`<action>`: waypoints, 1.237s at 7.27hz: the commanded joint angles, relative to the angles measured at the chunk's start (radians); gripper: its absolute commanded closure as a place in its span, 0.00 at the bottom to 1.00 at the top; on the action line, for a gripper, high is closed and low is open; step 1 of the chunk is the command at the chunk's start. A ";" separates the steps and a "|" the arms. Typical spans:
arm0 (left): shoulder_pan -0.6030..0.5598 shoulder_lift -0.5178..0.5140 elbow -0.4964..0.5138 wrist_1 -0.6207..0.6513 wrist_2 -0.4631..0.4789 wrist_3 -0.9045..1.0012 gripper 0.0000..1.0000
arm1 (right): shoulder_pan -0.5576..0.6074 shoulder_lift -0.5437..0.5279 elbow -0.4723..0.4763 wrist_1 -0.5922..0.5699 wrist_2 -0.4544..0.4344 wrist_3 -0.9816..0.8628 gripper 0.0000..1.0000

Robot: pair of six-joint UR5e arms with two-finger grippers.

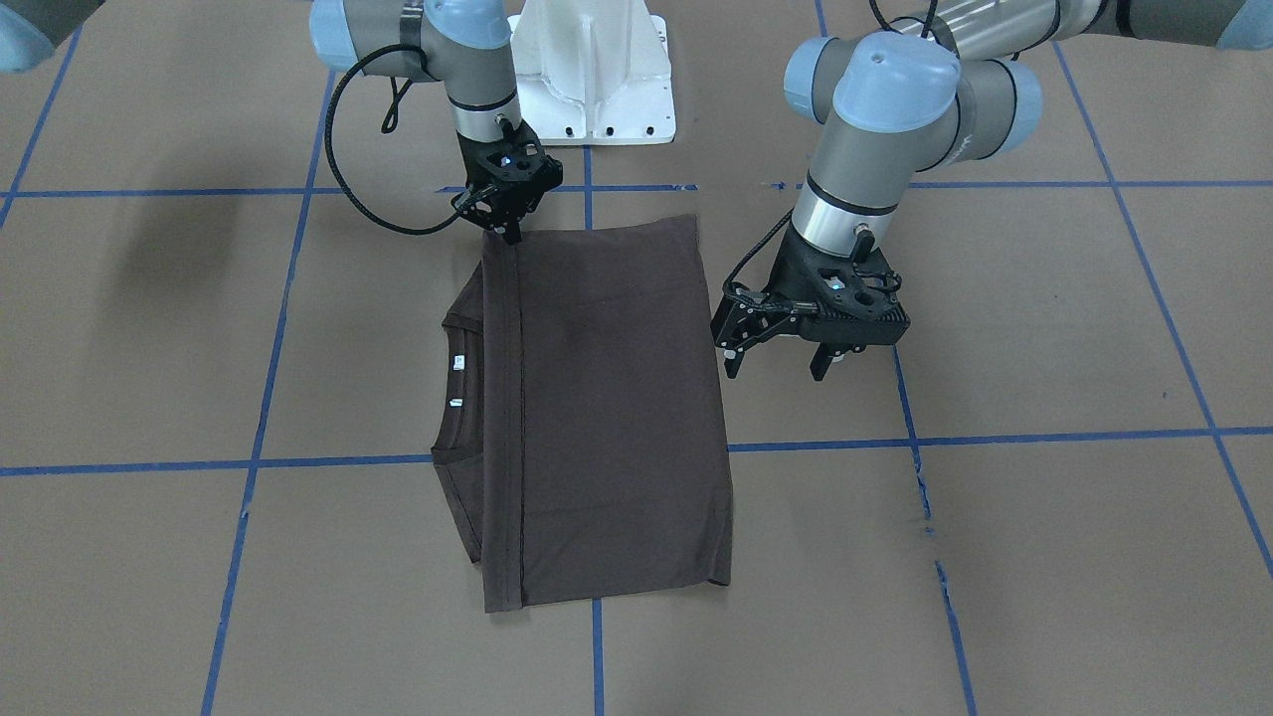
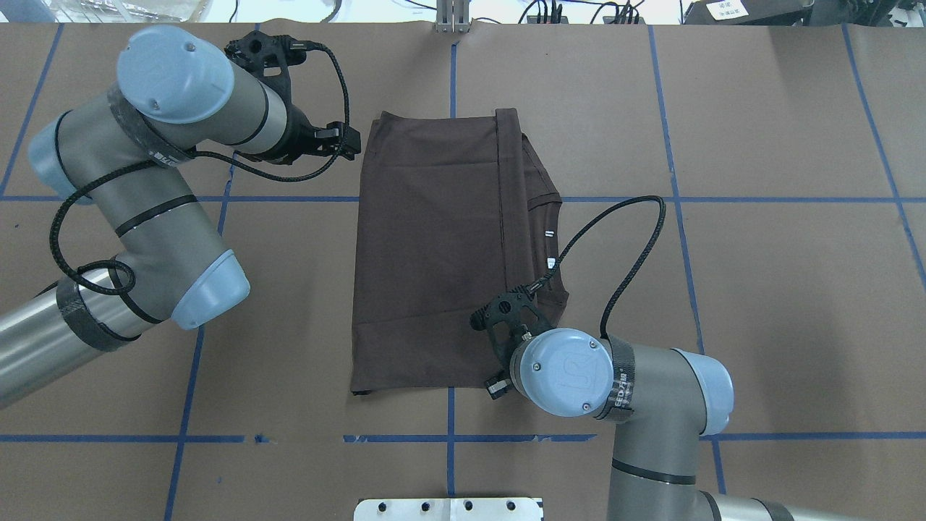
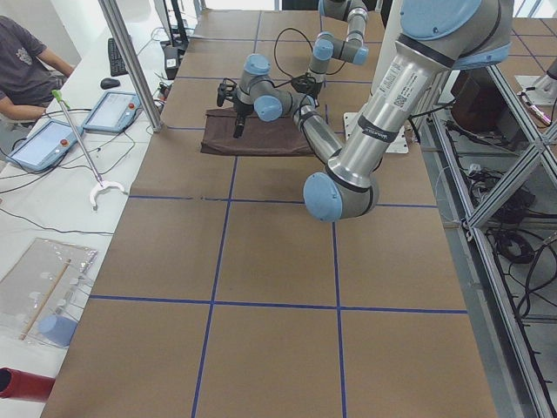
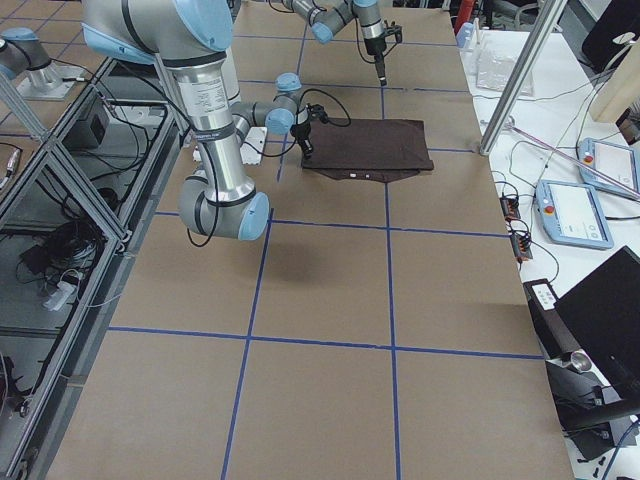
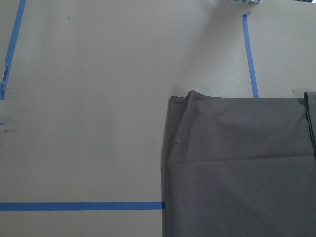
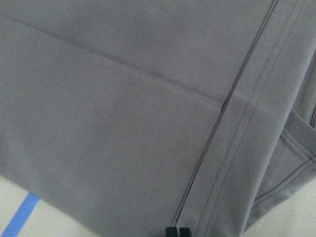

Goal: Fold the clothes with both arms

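The dark grey-brown T-shirt (image 1: 617,398) lies folded into a rectangle on the brown table, with its collar and white neck tags (image 1: 458,362) sticking out on the robot's right side. It also shows in the overhead view (image 2: 434,253). My right gripper (image 1: 512,237) points down at the shirt's near-robot corner. In the right wrist view its fingertips (image 6: 171,231) are closed together on the folded hem edge. My left gripper (image 1: 776,370) is open and empty, hovering just off the shirt's opposite side edge. The left wrist view shows only a shirt corner (image 5: 237,163).
The white pedestal (image 1: 592,80) stands at the robot's side of the table. Blue tape lines (image 1: 995,436) grid the surface. An operator (image 3: 26,61) and tablets (image 3: 109,111) sit at a side table beyond a metal post (image 3: 130,61).
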 commanded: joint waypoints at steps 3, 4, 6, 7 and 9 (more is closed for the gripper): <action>0.005 -0.001 0.002 0.000 0.000 -0.004 0.00 | 0.035 -0.019 0.014 0.000 0.011 0.000 1.00; 0.005 -0.001 0.002 0.000 0.000 -0.004 0.00 | 0.038 -0.050 0.028 0.000 0.014 -0.002 1.00; 0.006 -0.001 0.002 0.002 0.000 -0.004 0.00 | 0.038 -0.113 0.072 0.000 0.013 0.008 1.00; 0.006 -0.001 0.003 0.002 0.002 -0.004 0.00 | 0.038 -0.154 0.118 -0.009 0.025 0.018 1.00; 0.006 -0.001 0.008 0.000 0.002 -0.002 0.00 | 0.047 -0.222 0.157 -0.012 0.069 0.079 1.00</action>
